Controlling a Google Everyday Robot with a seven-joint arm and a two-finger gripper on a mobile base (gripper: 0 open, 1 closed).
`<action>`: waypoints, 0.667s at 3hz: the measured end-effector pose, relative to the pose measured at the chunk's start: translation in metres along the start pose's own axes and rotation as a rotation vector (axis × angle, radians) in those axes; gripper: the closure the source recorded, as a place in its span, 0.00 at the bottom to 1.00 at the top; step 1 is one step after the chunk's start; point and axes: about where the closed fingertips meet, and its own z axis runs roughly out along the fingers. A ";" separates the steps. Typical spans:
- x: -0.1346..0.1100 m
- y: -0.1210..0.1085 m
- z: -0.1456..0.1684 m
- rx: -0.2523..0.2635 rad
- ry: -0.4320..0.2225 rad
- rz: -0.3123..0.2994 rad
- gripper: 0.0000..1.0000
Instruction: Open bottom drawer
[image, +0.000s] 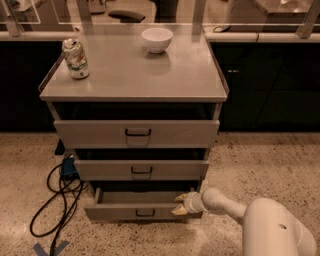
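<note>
Noting the bottom drawer (115, 212) at 6 o'clock, partly pulled out, only the back of its interior lost in shadow. The end effector (180, 204) sits at its 3 o'clock end; we cannot tell its grip state. The arm (272, 227) is cut off at 5 o'clock.

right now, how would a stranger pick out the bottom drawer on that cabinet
Find the grey three-drawer cabinet with a can and white bowl on top. The bottom drawer is the lowest front, just above the floor. It is the narrowest of the three, pulled out a little, with the robot's tool at its right end.
</note>
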 end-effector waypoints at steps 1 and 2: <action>0.006 0.016 -0.010 0.013 0.003 0.000 1.00; 0.007 0.016 -0.009 0.013 0.003 0.000 1.00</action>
